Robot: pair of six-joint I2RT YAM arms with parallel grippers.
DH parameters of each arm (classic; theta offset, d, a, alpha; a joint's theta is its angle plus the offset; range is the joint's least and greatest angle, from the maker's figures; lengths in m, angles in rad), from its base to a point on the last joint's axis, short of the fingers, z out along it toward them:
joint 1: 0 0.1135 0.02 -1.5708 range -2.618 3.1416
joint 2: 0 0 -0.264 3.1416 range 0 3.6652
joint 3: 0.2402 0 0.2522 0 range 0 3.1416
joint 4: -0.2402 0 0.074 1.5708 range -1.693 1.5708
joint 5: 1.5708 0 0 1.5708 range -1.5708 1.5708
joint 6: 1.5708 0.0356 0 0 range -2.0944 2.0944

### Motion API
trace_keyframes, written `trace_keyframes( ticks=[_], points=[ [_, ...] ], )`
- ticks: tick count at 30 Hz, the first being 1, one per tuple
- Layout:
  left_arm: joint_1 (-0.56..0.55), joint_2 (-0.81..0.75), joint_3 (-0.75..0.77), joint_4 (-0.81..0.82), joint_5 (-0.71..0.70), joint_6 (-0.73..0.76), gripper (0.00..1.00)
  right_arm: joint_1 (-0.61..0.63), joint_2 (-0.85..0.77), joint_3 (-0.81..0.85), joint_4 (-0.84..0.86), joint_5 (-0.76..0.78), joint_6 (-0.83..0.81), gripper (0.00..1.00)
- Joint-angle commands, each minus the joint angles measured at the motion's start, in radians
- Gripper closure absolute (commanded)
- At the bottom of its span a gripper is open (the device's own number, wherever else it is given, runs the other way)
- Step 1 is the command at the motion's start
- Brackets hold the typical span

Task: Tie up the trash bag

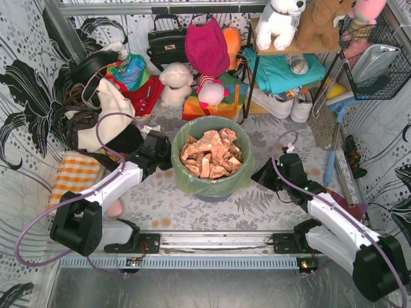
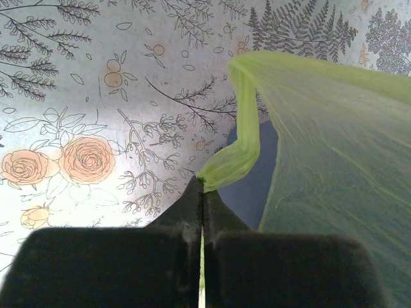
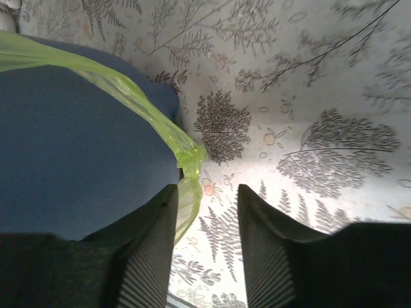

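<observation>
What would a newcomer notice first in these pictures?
The light-green trash bag, full of crumpled brown paper, stands in a bin at the centre of the table. The left gripper is shut on a twisted corner of it. The right gripper is open, with a bag strip beside one finger.

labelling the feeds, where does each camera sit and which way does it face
Top external: fixed above and behind the arm bases, looking down at the table; both arms show, the left gripper and right gripper flanking the trash bag.
Left wrist: on the left arm, looking along its shut fingers, which pinch a twisted bag corner.
Right wrist: on the right arm, looking past its open fingers at a bag strip and the blue bin.
Shared: both wrist views show green bag plastic over the bin.
</observation>
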State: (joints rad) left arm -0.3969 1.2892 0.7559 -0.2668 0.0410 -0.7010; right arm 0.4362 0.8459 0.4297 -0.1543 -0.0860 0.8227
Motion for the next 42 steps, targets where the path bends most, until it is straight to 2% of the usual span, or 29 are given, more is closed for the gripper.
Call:
trace_keyframes(
  ticks=[1,8,17,27,34,42],
  points=[
    [0.005,0.000,0.003,0.026,-0.010,0.011,1.00,-0.006,0.082,-0.067,0.274,-0.147,0.070,0.54],
    [0.004,-0.001,0.001,0.025,-0.007,0.008,1.00,-0.012,0.239,-0.086,0.445,-0.240,0.095,0.49],
    [0.004,-0.004,0.002,0.017,-0.009,0.010,1.00,-0.030,0.401,-0.122,0.611,-0.276,0.122,0.56],
    [0.004,-0.001,-0.002,0.017,-0.013,0.008,1.00,-0.106,0.562,-0.188,0.827,-0.344,0.165,0.61],
    [0.005,-0.004,-0.002,0.013,-0.018,0.010,1.00,-0.132,0.647,-0.214,0.966,-0.366,0.206,0.75],
    [0.005,-0.013,-0.009,0.006,-0.026,0.011,1.00,-0.136,0.646,-0.238,1.036,-0.356,0.239,1.00]
  ],
)
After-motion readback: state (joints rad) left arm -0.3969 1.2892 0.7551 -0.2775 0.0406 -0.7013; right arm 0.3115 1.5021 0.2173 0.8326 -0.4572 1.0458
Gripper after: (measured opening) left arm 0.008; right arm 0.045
